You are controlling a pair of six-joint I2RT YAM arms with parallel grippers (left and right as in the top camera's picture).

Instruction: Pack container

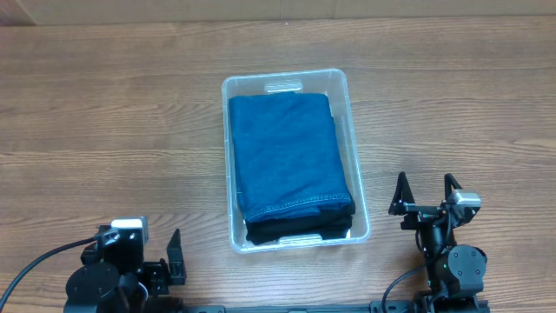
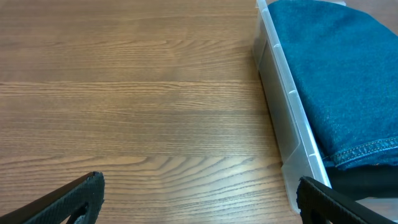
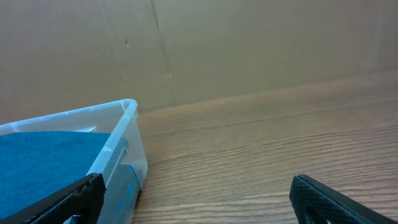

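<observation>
The clear plastic container (image 1: 356, 139) stands at the table's middle. Folded blue denim (image 1: 287, 152) lies in it on top of a dark garment (image 1: 300, 231). Its white base label is hidden under the clothes. My left gripper (image 1: 161, 261) is open and empty at the front left, clear of the container. My right gripper (image 1: 426, 193) is open and empty to the container's right. In the left wrist view the container's wall (image 2: 289, 112) and the denim (image 2: 336, 74) lie right of my open jaws (image 2: 199, 199). In the right wrist view the container (image 3: 121, 140) is left of my open jaws (image 3: 196, 199).
The wooden table (image 1: 113, 113) stretches to both sides of the container. A cardboard wall (image 3: 249, 43) rises behind the table's far edge.
</observation>
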